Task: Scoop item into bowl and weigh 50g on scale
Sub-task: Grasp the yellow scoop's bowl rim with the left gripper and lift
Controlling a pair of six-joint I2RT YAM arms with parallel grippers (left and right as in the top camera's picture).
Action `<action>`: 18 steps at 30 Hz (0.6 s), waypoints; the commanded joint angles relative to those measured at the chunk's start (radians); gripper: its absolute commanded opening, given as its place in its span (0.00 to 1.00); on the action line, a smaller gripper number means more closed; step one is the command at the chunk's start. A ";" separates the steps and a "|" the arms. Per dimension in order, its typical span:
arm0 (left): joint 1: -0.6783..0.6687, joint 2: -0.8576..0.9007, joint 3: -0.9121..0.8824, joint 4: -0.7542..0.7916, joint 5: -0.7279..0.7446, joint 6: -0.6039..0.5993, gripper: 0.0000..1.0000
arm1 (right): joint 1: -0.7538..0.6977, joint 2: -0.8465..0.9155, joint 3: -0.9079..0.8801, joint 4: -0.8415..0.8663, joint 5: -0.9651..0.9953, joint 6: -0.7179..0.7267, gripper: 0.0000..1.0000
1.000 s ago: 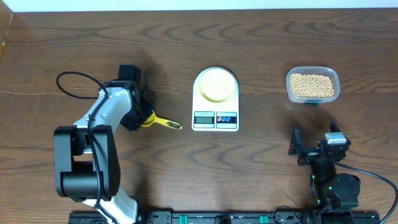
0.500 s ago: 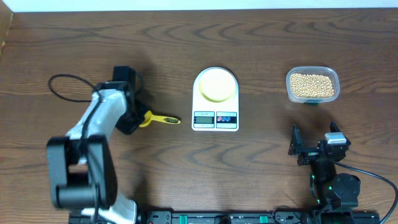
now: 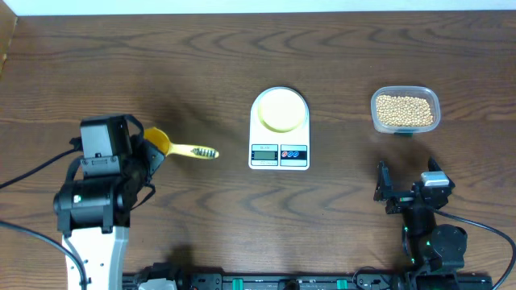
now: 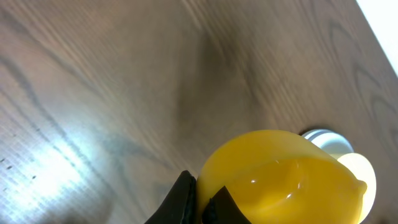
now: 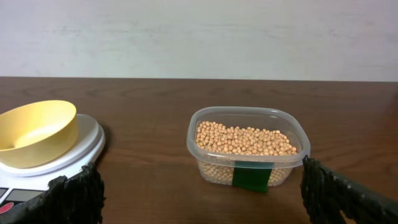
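Left gripper (image 3: 148,155) is clamping shut on a yellow scoop (image 3: 182,149), whose handle is pointing toward the scale (image 3: 260,135). The cream bowl (image 3: 280,109) is sitting on the scale's platform at the middle of the table (image 3: 242,48). The beans (image 3: 405,110) are lying in a clear tub (image 3: 376,103) well to the right of the scale. Right gripper (image 3: 407,184) is standing wide apart, gripping nothing, on the near side of the tub.
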 commanded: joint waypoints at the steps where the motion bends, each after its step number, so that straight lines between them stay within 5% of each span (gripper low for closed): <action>1: 0.000 -0.008 0.013 -0.046 0.013 0.030 0.07 | 0.007 -0.004 -0.003 -0.002 0.005 0.007 0.99; 14: 0.000 0.000 0.012 -0.101 0.146 -0.016 0.07 | 0.006 -0.004 -0.003 0.001 0.027 -0.031 0.99; 18: 0.000 0.000 0.012 -0.106 0.146 -0.017 0.07 | 0.007 -0.004 -0.004 0.005 -0.072 0.073 0.99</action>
